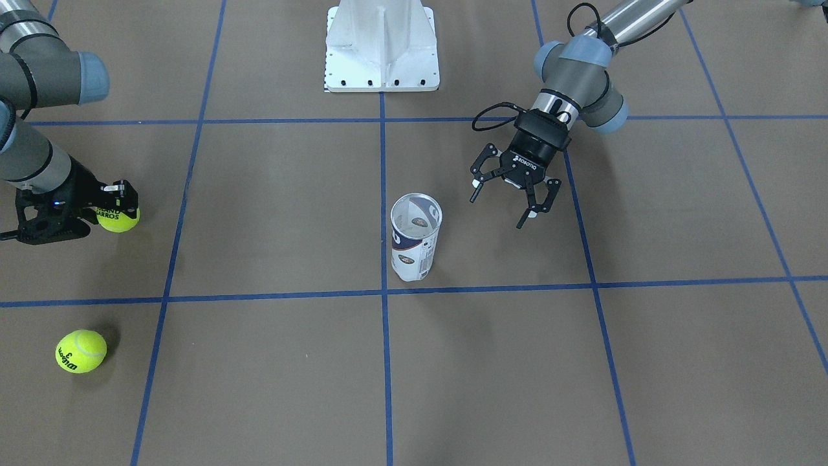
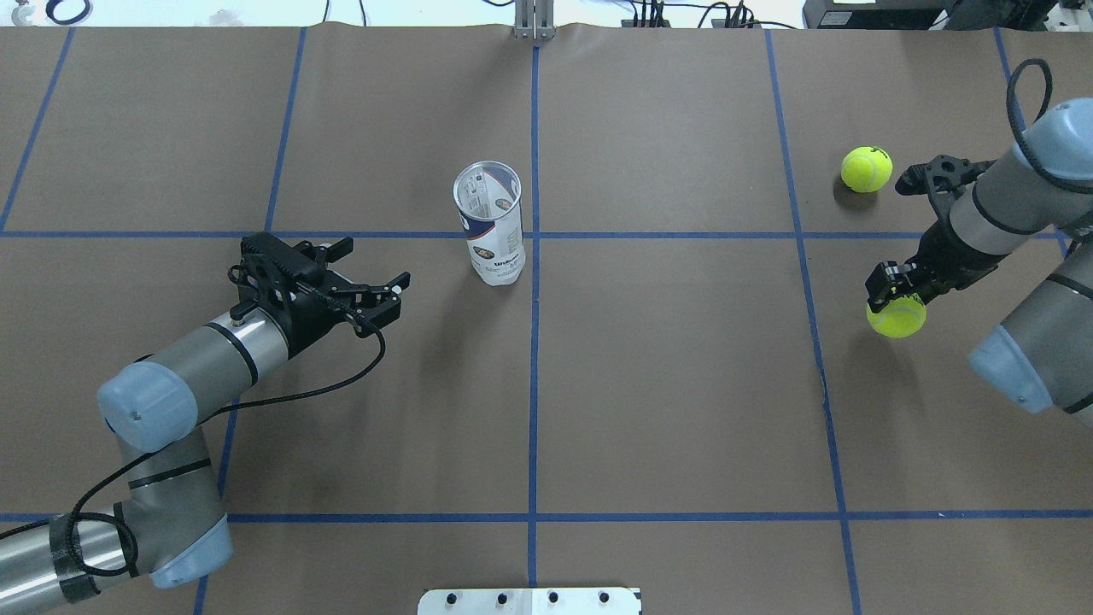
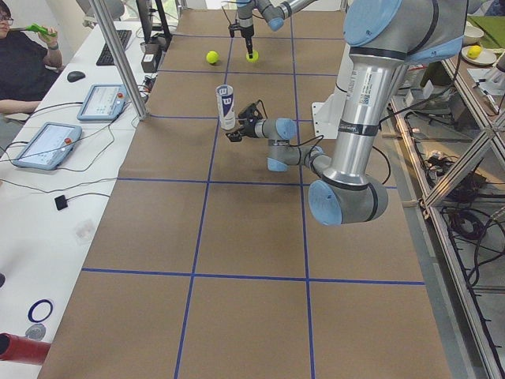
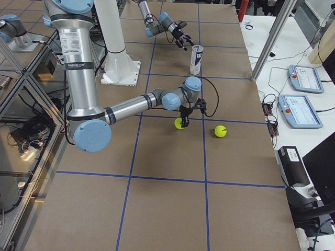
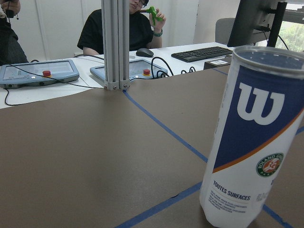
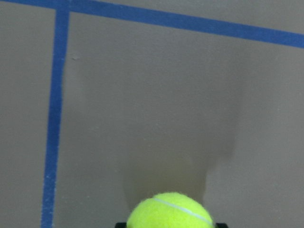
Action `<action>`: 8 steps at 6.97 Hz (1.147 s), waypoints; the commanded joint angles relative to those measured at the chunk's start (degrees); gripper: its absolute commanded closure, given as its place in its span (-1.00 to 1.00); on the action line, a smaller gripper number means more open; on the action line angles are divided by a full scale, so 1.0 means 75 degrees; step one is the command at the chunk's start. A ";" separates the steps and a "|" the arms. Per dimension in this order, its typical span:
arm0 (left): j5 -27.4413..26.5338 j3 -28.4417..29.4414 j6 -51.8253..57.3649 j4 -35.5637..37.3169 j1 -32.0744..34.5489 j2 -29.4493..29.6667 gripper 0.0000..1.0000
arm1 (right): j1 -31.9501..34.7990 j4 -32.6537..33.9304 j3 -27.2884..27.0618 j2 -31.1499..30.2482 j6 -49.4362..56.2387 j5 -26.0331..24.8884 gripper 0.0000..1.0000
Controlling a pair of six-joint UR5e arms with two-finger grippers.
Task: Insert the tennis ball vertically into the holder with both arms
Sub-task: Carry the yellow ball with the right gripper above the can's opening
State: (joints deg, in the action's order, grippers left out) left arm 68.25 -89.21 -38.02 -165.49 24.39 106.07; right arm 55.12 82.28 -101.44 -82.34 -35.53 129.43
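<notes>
At the right-hand end of the table, seen from behind the robot, the right gripper (image 2: 895, 301) has its black fingers pressed in on a fuzzy yellow-green tennis ball (image 2: 897, 318). The ball pokes out below the fingertips, low over the brown paper. I cannot tell whether it touches the surface. The wrist view shows only its felt top and a white seam, with its shadow on the paper beyond.

At about 12 o'clock from that ball, well apart, a second yellow-green tennis ball (image 2: 866, 168) with black lettering lies loose on the paper.

The left gripper (image 1: 511, 207) hangs with its black jointed fingers spread wide, pinching nothing. The holder (image 2: 491, 226), a clear plastic cylindrical can with a white and navy label, a white "W" and an orange stripe, stands at about 2 o'clock from those fingers. It is near them but not touching. It is upright with its open mouth upward, just beside the blue tape cross at the table's middle. From the right gripper it sits far off at about 9 o'clock.

Blue tape lines divide the brown paper-covered table (image 2: 683, 410) into squares. A white metal pedestal base (image 1: 381, 45) stands at the robot's edge.
</notes>
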 commanded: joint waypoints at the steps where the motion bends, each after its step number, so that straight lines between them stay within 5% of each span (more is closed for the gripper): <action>1: 0.0100 0.0396 0.0007 0.0314 -0.0087 0.0537 -0.98 | 0.0676 0.0115 -0.0092 0.0722 -0.0183 0.0950 1.00; 8: -0.0440 0.1501 -0.0040 0.0128 -0.0380 0.1794 -0.98 | 0.0549 0.0127 0.0061 0.2904 -0.2984 0.1351 1.00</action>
State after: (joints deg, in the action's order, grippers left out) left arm 65.61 -78.49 -38.32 -164.48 22.23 118.45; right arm 59.36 83.23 -101.21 -62.07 -56.19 139.13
